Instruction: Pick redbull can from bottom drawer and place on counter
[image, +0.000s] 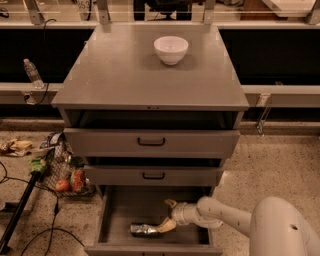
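The redbull can (143, 230) lies on its side on the floor of the open bottom drawer (125, 205), near the front. My gripper (168, 215) is inside the drawer, just right of the can. Its fingers are spread apart. The lower finger (166, 226) touches the can's right end and the upper finger (170, 203) is clear of it. The arm (235, 217) reaches in from the lower right. The counter (120, 75) is the grey top of the cabinet and carries a white bowl (171, 49).
Two partly open drawer fronts with black handles (151, 142) hang over the open drawer. A clear water bottle (33, 73) stands on the pale ledge at left. A wire basket with fruit (65, 172), cables and a black pole (20, 210) lie on the floor at left.
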